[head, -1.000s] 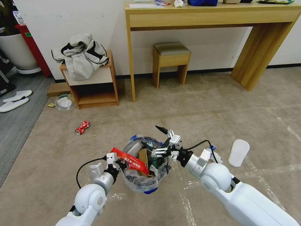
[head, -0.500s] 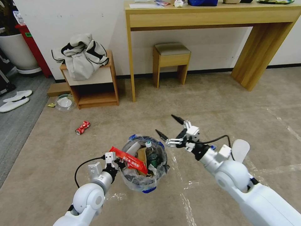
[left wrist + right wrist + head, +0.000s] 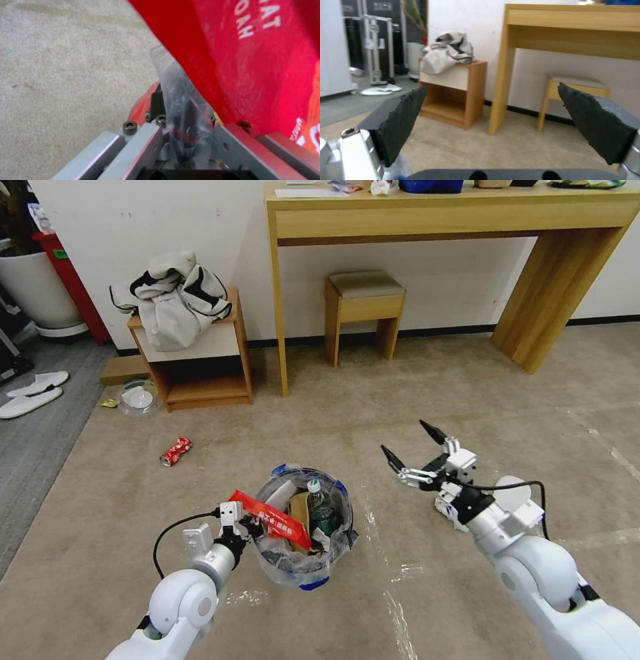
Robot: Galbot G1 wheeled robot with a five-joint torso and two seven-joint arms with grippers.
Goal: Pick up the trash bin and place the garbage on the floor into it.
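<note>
Trash bin (image 3: 305,527) at lower centre of head view, on beige floor (image 3: 433,400), lined with crinkled clear bag. Inside: green-label bottle (image 3: 322,509), brown carton (image 3: 300,510), red wrapper (image 3: 270,519) lying across near-left rim and poking out. Left gripper (image 3: 248,527) at lower left, clamped on bin's left rim; in left wrist view, fingers (image 3: 140,147) closed on rim with plastic liner (image 3: 181,100) between them, red wrapper covering upper right of that view. Right gripper (image 3: 413,453) right of centre, raised above floor, well apart from bin, fingers spread wide, holding nothing; black pads (image 3: 403,120) far apart in right wrist view. Crushed red can (image 3: 175,451) on floor at left, up-left of bin. White slipper (image 3: 513,493) on floor at right, partly behind right arm. White tissue (image 3: 448,508) just beside right wrist, partly hidden. Two white slippers (image 3: 30,393) on grey carpet (image 3: 40,447) at far left edge. Jacket (image 3: 170,297) heaped on nightstand (image 3: 200,360) upper left; stool (image 3: 363,307) under desk (image 3: 453,213) at top.
</note>
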